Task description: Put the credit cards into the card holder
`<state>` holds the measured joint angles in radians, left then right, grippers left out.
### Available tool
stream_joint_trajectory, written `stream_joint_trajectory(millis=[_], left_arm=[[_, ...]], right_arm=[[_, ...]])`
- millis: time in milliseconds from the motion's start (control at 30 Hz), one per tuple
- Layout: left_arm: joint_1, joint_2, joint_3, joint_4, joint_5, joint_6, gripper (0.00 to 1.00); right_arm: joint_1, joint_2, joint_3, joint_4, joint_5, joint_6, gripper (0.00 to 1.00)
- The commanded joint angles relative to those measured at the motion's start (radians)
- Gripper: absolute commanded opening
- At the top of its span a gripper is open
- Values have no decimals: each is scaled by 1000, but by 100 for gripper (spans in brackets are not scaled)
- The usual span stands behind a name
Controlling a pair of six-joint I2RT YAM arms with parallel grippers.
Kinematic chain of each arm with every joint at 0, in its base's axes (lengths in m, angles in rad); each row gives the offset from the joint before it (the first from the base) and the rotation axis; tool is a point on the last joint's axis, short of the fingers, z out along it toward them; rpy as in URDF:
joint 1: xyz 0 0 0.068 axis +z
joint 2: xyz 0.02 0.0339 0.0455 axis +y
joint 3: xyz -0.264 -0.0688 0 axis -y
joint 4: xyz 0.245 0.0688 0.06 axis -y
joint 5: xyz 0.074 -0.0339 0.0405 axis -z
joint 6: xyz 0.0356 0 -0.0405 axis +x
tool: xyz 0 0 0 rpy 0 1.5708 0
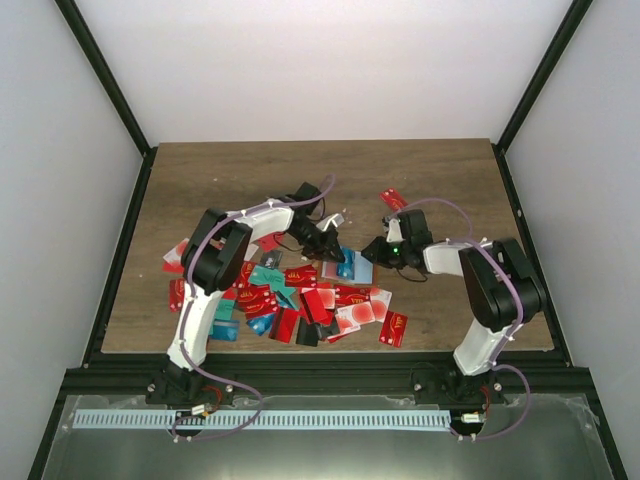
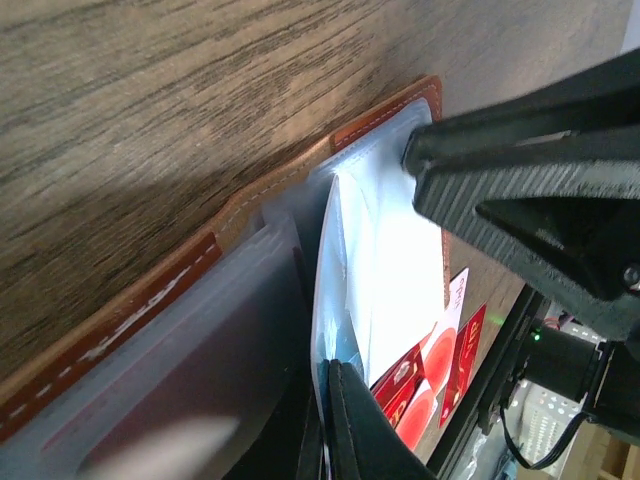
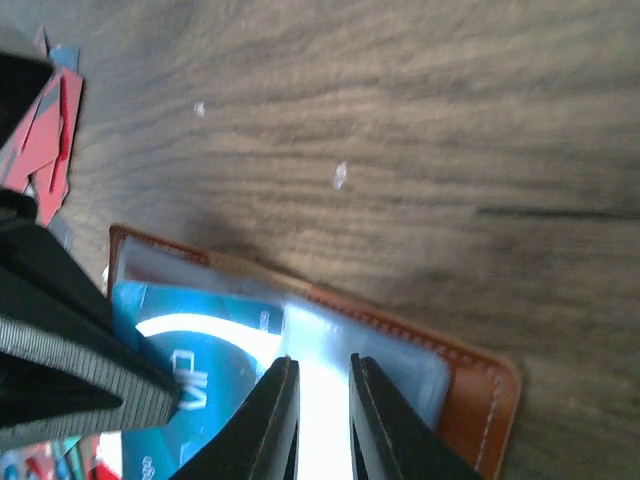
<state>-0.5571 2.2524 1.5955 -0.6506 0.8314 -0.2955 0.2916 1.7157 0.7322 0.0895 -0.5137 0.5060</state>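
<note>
The brown card holder [image 3: 470, 390] lies open on the table between my two grippers, its clear sleeves up; it also shows in the left wrist view [image 2: 270, 190]. In the top view it is mostly in plain sight between the grippers. My left gripper [image 2: 335, 365] is shut on the raised edge of a clear sleeve. My right gripper [image 3: 322, 362] is part open at a pale upright leaf of the holder. In the top view the left gripper [image 1: 328, 243] and right gripper [image 1: 375, 250] nearly meet.
A pile of mostly red credit cards [image 1: 290, 295] covers the table's near middle, below the left arm. Single red cards lie at the back [image 1: 392, 198] and near the front edge [image 1: 393, 328]. Black frame rails run along the table's sides.
</note>
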Motion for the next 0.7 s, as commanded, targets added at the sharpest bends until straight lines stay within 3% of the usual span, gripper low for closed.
stream_joint_trajectory(millis=[0,667], left_arm=[[-5,34,29,-93,-80,54,4],[-1,41,9,-227,-92,84,4]], right_arm=[[4,34,26,-71,140,-16,17],[4,39,4,-50,126,-24,16]])
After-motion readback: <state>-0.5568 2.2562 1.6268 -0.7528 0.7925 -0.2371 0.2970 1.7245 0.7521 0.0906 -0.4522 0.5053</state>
